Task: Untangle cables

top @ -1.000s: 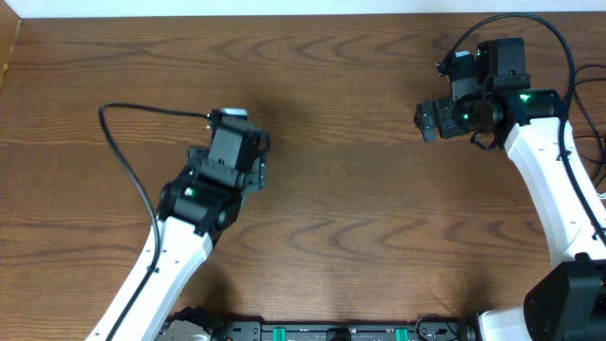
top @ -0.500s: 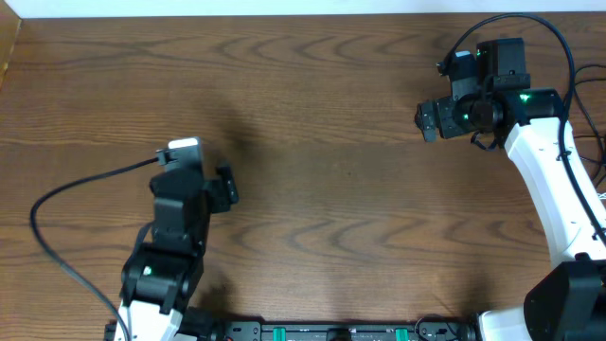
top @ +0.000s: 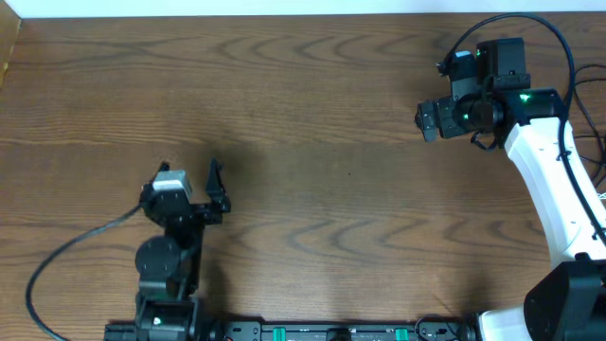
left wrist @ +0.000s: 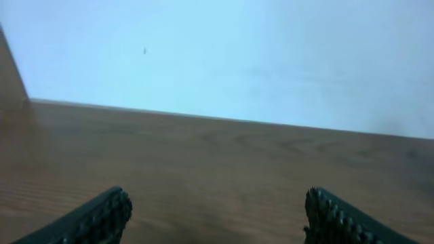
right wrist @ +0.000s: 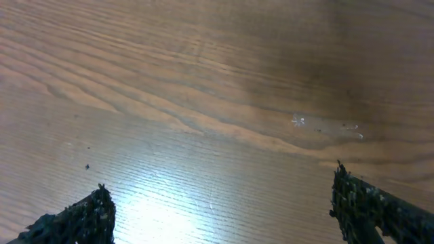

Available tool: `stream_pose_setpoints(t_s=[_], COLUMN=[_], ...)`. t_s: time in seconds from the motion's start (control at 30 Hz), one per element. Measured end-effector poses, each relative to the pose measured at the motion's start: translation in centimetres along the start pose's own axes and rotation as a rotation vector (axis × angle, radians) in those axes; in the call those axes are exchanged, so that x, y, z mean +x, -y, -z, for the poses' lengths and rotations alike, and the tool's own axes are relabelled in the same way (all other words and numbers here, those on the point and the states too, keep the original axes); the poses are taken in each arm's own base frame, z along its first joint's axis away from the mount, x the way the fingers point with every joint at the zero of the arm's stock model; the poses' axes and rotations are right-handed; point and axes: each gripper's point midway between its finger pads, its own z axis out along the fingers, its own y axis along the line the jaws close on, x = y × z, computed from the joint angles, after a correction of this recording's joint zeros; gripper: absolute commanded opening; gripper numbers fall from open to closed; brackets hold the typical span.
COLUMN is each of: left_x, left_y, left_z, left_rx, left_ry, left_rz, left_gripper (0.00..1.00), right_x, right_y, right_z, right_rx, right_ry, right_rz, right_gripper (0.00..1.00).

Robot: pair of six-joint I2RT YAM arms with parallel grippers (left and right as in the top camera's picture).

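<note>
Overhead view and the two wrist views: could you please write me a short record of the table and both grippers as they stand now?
table: brown wood grain, bare wood under both wrist cameras
left gripper: open, holding nothing, at the near left of the table
right gripper: open, holding nothing, at the far right, above bare wood
thick black wire: arm wiring, loops from the left arm over the near-left corner
task cables: none visible in any view
</note>
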Motion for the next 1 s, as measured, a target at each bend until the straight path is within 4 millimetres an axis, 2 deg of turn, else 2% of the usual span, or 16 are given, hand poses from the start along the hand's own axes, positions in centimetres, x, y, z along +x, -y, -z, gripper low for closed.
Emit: stream_pose_setpoints(t_s=[0.33, 0.53, 0.77, 0.9, 1.0], left_x=[3.2, 6.6, 8.6, 7.4, 7.1], left_y=[-0.8, -1.2, -1.4, -1.1, -1.1], left_z=[1.2, 1.3, 2.0, 2.4, 2.5], left_rx=[-0.004, -0.011, -0.011, 0.003, 0.004], left_ry=[0.028, -0.038, -0.115, -0.064, -0.054], left_rz=[-0.064, -0.082, -0.105, -0.113, -0.127], left_gripper=[0.83, 0.83, 0.83, 0.83, 0.83], right_x=[0.0, 0.0, 0.0, 0.0, 0.0], right_y=[0.0, 0.0, 0.0, 0.0, 0.0], right_z=[0.0, 0.0, 0.0, 0.0, 0.0], right_rx=[0.000, 0.000, 0.000, 0.001, 0.002], right_ry=[0.000, 0.000, 0.000, -0.001, -0.001], right_rz=[0.000, 0.000, 0.000, 0.000, 0.000], right_gripper=[0.99, 0.99, 0.99, 0.99, 0.99])
